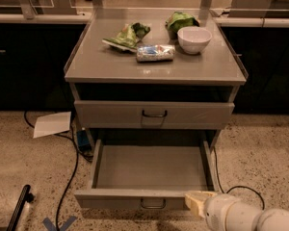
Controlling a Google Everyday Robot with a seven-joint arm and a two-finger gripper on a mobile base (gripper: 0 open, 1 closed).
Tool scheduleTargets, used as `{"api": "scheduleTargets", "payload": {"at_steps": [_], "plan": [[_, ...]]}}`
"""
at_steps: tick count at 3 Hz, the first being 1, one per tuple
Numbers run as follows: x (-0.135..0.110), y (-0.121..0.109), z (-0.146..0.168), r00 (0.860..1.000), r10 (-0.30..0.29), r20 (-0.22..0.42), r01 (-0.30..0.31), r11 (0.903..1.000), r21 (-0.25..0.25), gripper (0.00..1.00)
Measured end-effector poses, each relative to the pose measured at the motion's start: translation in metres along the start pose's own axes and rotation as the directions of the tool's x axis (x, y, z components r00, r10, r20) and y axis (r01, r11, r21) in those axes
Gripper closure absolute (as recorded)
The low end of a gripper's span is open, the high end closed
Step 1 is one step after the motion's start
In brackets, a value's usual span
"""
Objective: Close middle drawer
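- My jaws sit at the bottom right of the view, a cream-coloured tip on the end of my white, rounded arm (243, 218).
- That tip is against, or just in front of, the right end of the open drawer's front panel. I cannot tell whether it actually touches.
- I cannot tell whether my jaws are spread or pressed together.
- The middle drawer (151, 170), a grey metal tray with a low flat front, stands wide open in front of the grey metal cabinet (82, 93). Its inside is bare.
- Its small dark loop handle (152, 204) is at the centre of the front panel, to the left of my jaws.
- Above it, the upper grey drawer front (111, 114) lies flush with the cabinet and has its own dark loop handle at the centre.
- On the grey worktop (111, 64) a white round bowl (194, 38) stands at the back right, with a crumpled green bag (180, 20) just behind it.
- A second green bag (129, 35) lies at the back left, and a silvery blue packet (155, 53) lies between it and the bowl, nearer the front.
- On the speckled floor (260, 148) left of the cabinet lies a white sheet of paper (52, 124), and a black cable (70, 172) runs past it.
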State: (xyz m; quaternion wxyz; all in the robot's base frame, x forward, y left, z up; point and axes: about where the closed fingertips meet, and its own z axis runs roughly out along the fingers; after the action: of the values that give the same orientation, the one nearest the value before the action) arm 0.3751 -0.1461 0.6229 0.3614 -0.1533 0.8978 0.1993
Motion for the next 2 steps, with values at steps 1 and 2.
{"api": "scheduleTargets", "payload": {"at_steps": [1, 2], "plan": [[0.032, -0.010, 0.025, 0.988, 0.130, 0.083, -0.132, 0.9909, 0.025, 1.00], [0.049, -0.042, 0.048, 0.964, 0.228, 0.137, -0.242, 0.9657, 0.094, 1.00]]}}
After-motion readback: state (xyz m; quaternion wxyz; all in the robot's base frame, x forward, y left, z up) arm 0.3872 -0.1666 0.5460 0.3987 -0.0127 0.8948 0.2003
